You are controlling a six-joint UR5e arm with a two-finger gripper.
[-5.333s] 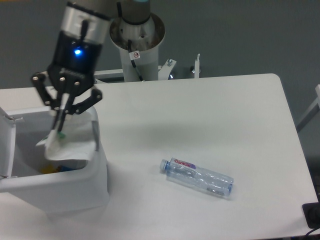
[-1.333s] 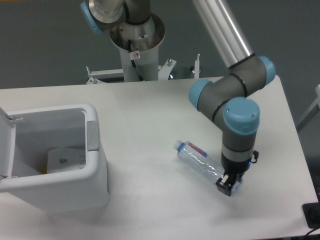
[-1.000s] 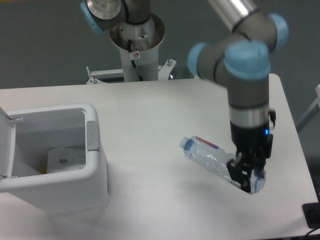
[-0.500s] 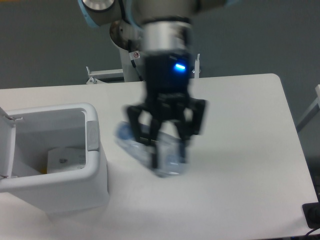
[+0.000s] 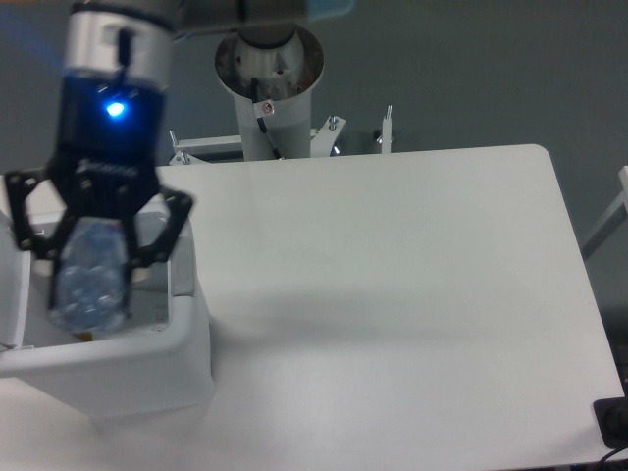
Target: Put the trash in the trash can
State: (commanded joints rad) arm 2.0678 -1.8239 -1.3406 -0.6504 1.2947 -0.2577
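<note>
The clear plastic bottle hangs upright between the fingers of my gripper, which is shut on it. Gripper and bottle are directly over the opening of the white trash can at the table's left edge. The bottle's base points down toward the camera and its cap is hidden by the gripper. A blue light glows on the gripper's body. The inside of the trash can is mostly covered by the gripper and bottle.
The white table stretches to the right of the bin. The arm's round base column stands behind the table's back edge, with small metal brackets beside it. A dark object sits past the table's right front corner.
The gripper closed on the bottle at the right of the table, lifted it, and carried it left. It now hangs over the trash can, and the table where it lay is bare.
</note>
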